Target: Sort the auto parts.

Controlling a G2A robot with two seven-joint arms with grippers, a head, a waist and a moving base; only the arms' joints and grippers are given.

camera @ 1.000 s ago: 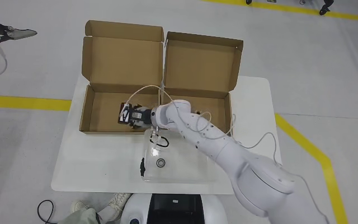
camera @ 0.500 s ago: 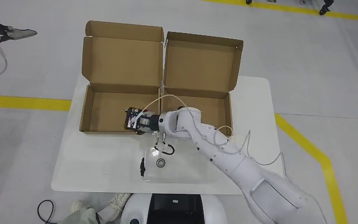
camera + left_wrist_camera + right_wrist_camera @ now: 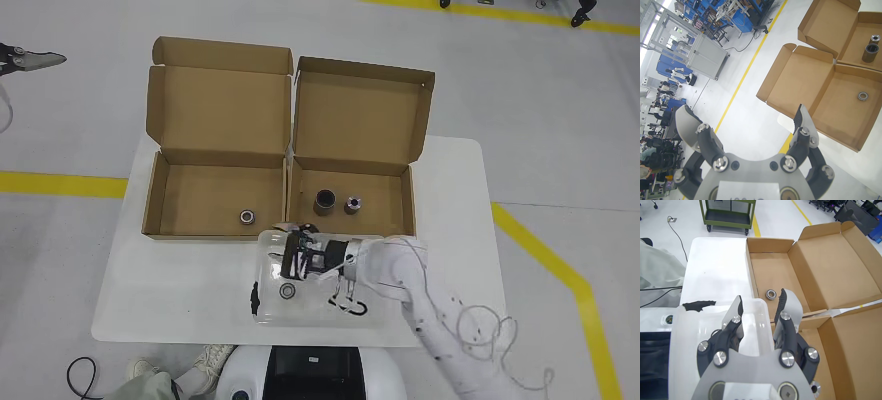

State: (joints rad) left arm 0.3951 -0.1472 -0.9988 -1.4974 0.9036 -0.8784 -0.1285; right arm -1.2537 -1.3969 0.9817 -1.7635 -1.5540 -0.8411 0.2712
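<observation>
My right gripper [image 3: 289,257] [image 3: 761,306] hangs open and empty over the clear plastic tray [image 3: 259,272] [image 3: 765,315] at the table's front. A ring bearing [image 3: 288,290] lies in the tray, close beside the fingers. Another bearing [image 3: 246,215] [image 3: 771,294] [image 3: 863,95] lies in the left cardboard box [image 3: 160,205]. The right box [image 3: 395,200] holds a dark cylinder [image 3: 324,201] [image 3: 871,53] and a small metal bushing [image 3: 351,206] [image 3: 875,38]. My left gripper [image 3: 742,121] is open and empty, held high off to the side of the boxes.
Both boxes stand side by side at the back of the white table [image 3: 450,200], lids folded up behind them. A black scrap [image 3: 255,297] [image 3: 698,305] sits on the tray's rim. Bare tabletop lies left of the tray [image 3: 170,280].
The right gripper pulled back from the left box to above the tray, leaving a bearing in that box. Its fingers now stand open.
</observation>
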